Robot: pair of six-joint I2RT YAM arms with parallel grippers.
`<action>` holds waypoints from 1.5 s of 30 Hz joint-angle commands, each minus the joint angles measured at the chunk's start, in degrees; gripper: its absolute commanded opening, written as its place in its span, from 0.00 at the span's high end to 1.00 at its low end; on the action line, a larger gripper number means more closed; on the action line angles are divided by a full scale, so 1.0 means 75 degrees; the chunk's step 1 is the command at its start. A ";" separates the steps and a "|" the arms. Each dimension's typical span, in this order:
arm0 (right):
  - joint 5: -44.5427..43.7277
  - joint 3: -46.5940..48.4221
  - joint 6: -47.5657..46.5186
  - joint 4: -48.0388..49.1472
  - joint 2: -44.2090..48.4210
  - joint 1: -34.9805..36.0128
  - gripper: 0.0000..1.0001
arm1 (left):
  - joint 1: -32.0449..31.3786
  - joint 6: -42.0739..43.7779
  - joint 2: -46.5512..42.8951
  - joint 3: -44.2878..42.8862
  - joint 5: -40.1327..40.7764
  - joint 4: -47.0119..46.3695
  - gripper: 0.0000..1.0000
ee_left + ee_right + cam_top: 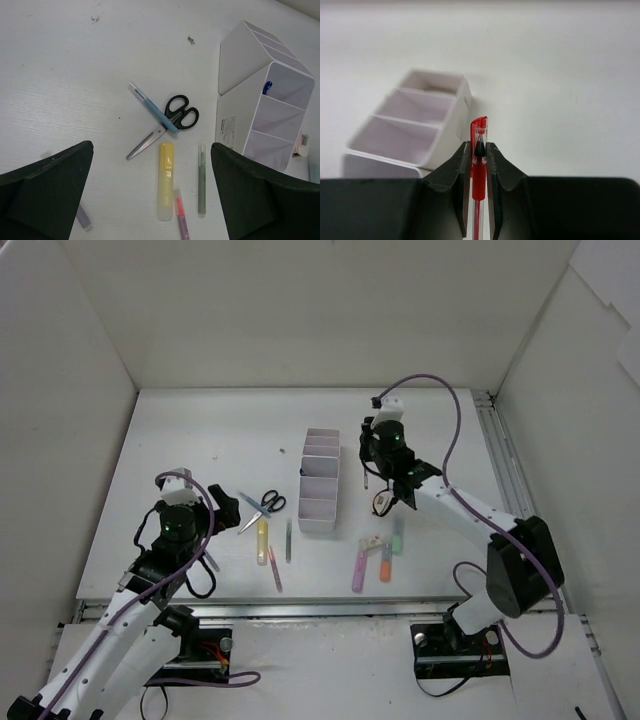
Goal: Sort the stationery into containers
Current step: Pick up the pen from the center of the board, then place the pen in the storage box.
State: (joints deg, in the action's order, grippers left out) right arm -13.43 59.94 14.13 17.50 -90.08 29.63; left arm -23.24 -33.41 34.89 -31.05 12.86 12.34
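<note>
Red-capped slim plastic pen (478, 180) is held clamped in the right jaws, just beside the white six-compartment plastic organiser tray (451, 142). It is judged light, stiff and smooth, and a mid-barrel grip is advised. The left jaws are seen wide apart, empty.

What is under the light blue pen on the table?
The black-handled scissors lie under the light blue pen. Their handles and pointy blades stick out on either side, but the middle where the blades join is covered by the pen.
</note>
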 commanded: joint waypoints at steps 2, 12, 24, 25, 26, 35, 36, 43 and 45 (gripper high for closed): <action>0.0571 -0.0385 -0.0887 0.2994 0.1298 0.0046 1.00 | 0.0111 -0.0011 0.0234 -0.0337 -0.0367 -0.0297 0.00; 0.4051 -0.0141 -0.2189 0.5938 0.0259 0.0374 1.00 | 0.0111 0.0364 0.0515 -0.0349 -0.0683 -0.0415 0.00; 0.4836 0.0176 -0.2036 0.7487 -0.1313 0.0597 1.00 | 0.0111 0.0470 0.0515 -0.0243 -0.0485 -0.0251 0.00; 0.4872 0.0176 -0.2048 0.7522 -0.1418 0.0597 1.00 | 0.0111 0.0482 0.0539 -0.0243 -0.0473 -0.0239 0.01; 0.4908 0.0164 -0.2060 0.7581 -0.1453 0.0620 1.00 | 0.0111 0.0517 0.0562 -0.0243 -0.0473 -0.0239 0.01; 0.5002 -0.0480 -0.2131 0.7757 -0.1407 0.0620 0.93 | 0.0181 0.1090 0.0959 -0.0255 -0.0718 -0.0297 0.01; 0.5013 -0.0608 -0.2142 0.7769 -0.1314 0.0608 0.92 | 0.0181 0.1288 0.1053 -0.0313 -0.0789 -0.0355 0.00; 0.5013 -0.1078 -0.2294 0.7769 -0.1161 0.0632 0.85 | 0.0181 0.1794 0.2107 -0.0758 -0.1023 -0.0567 0.00; 0.5060 -0.1148 -0.2283 0.7769 -0.1103 0.0620 0.83 | 0.0181 0.1910 0.2307 -0.0864 -0.1105 -0.0719 0.00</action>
State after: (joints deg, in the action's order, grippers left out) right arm 23.09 51.00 -2.02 69.23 -102.19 33.91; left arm -22.11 -22.20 50.76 -32.95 6.04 11.68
